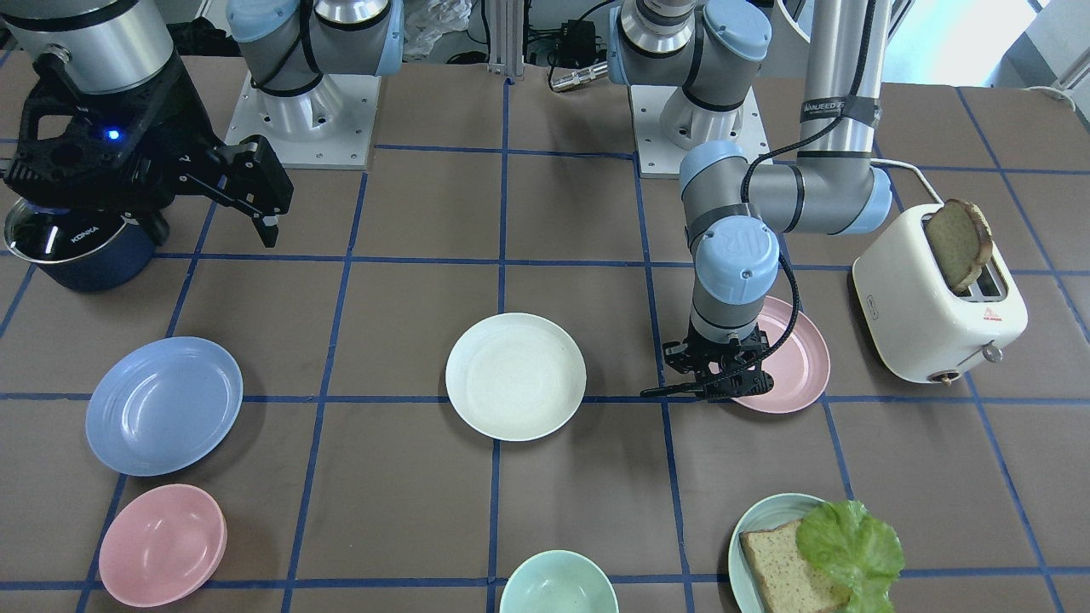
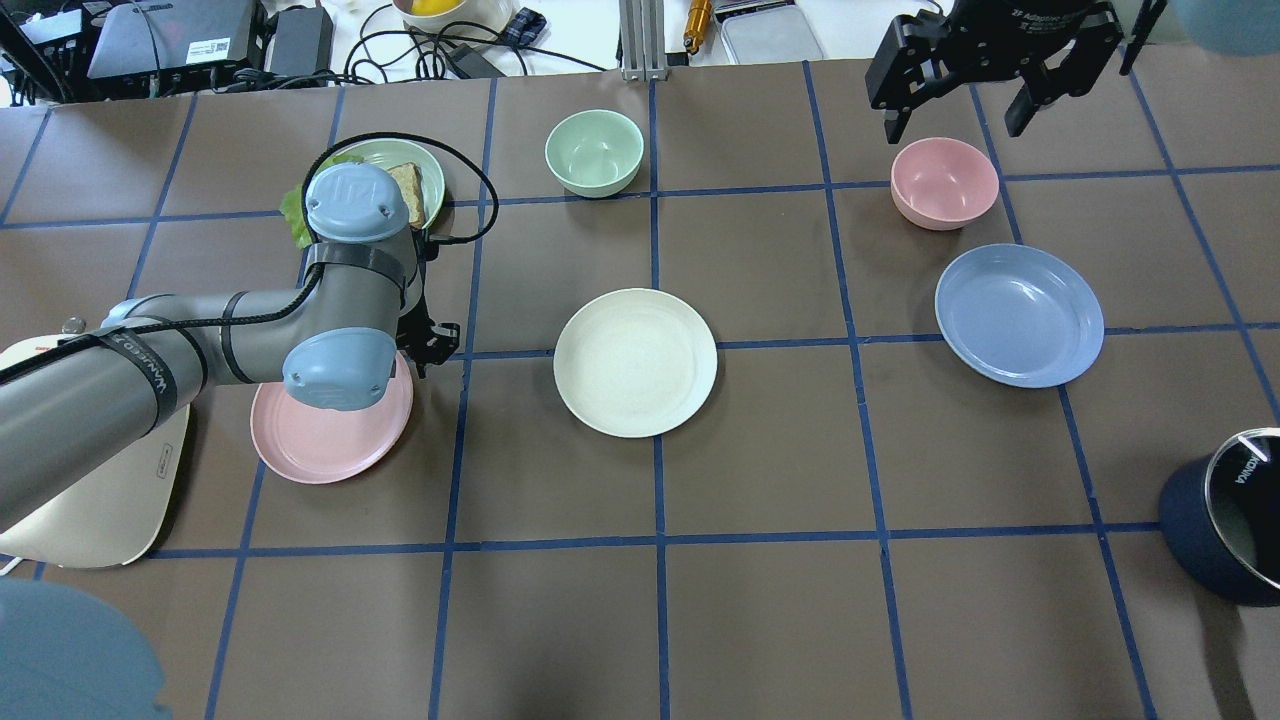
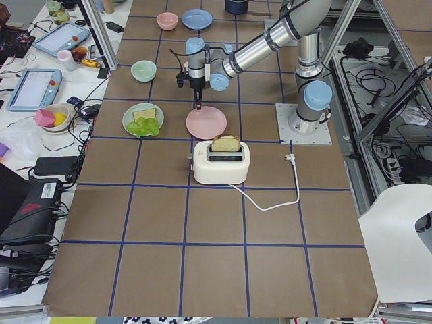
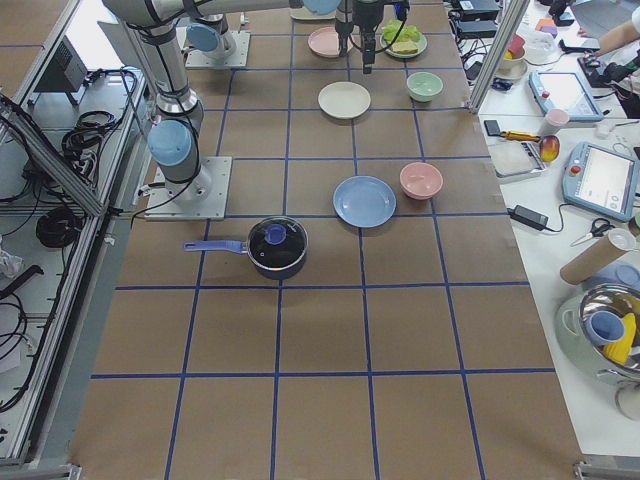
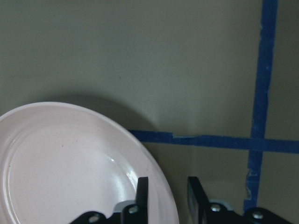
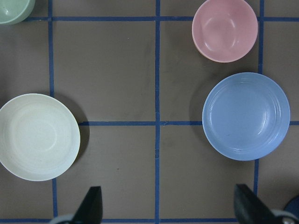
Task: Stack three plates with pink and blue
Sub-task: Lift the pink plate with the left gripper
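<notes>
The pale pink plate lies on the table by the toaster. My left gripper stands over its rim. In the left wrist view the left gripper has one finger inside the pink plate and one outside, partly open around the rim. The cream-white plate sits mid-table. The light blue plate lies to its right. My right gripper hangs open and empty high above the far right. Its wrist view shows the cream-white plate and the blue plate below.
A pink bowl sits just beyond the blue plate, and a green bowl beyond the cream one. A teal plate with bread and lettuce lies near the pink plate. A white toaster and a dark pot stand at the table's ends.
</notes>
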Controlling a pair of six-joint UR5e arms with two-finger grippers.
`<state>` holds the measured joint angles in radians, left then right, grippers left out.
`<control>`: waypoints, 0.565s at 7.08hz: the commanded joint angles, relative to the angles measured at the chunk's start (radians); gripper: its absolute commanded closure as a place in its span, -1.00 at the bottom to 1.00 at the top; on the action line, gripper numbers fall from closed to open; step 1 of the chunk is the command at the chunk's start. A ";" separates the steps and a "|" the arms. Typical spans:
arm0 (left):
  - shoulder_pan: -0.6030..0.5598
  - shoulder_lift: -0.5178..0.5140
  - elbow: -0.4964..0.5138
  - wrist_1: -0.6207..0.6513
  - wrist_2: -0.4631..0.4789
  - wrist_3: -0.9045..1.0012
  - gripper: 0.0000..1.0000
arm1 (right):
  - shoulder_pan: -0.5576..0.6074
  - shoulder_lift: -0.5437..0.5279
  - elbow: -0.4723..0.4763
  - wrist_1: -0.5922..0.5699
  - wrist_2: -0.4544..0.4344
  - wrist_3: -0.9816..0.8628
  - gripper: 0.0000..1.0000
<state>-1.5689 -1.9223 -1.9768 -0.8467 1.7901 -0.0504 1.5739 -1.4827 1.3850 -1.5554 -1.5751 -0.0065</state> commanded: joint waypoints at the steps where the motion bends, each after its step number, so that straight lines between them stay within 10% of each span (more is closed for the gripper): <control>1: 0.001 -0.012 -0.002 0.000 0.008 -0.013 0.04 | 0.000 -0.002 0.002 0.000 -0.002 0.005 -1.00; 2: 0.001 -0.017 -0.002 0.000 0.008 -0.013 0.06 | 0.000 -0.001 0.002 -0.002 -0.003 0.007 -1.00; 4: 0.001 -0.020 -0.002 0.000 0.011 -0.008 0.76 | 0.000 -0.001 0.002 0.001 -0.005 0.008 -1.00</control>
<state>-1.5678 -1.9403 -1.9787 -0.8467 1.7991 -0.0610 1.5739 -1.4835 1.3867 -1.5562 -1.5772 0.0006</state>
